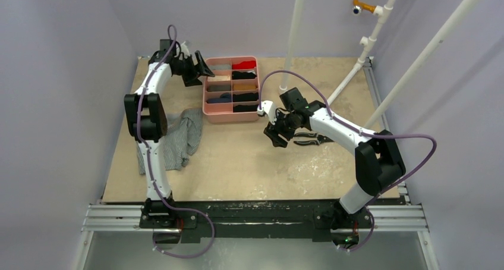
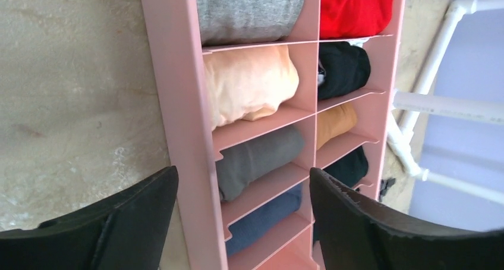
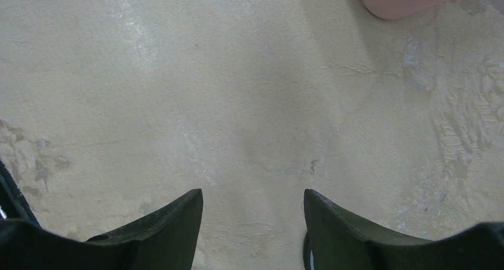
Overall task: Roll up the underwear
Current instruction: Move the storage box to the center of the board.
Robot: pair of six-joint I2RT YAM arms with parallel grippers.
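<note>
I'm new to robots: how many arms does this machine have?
2: left arm beside the pink tray; right arm over the table, right of centre.

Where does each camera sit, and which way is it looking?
Top external: above and behind the arms, looking down on table, pink organizer, grey underwear; both arms show.
Left wrist: on the left arm, facing the organizer; left gripper shows.
Right wrist: on the right arm, facing bare table; right gripper shows.
All three share the organizer.

Grey striped underwear (image 1: 184, 136), loosely spread, unrolled
</note>
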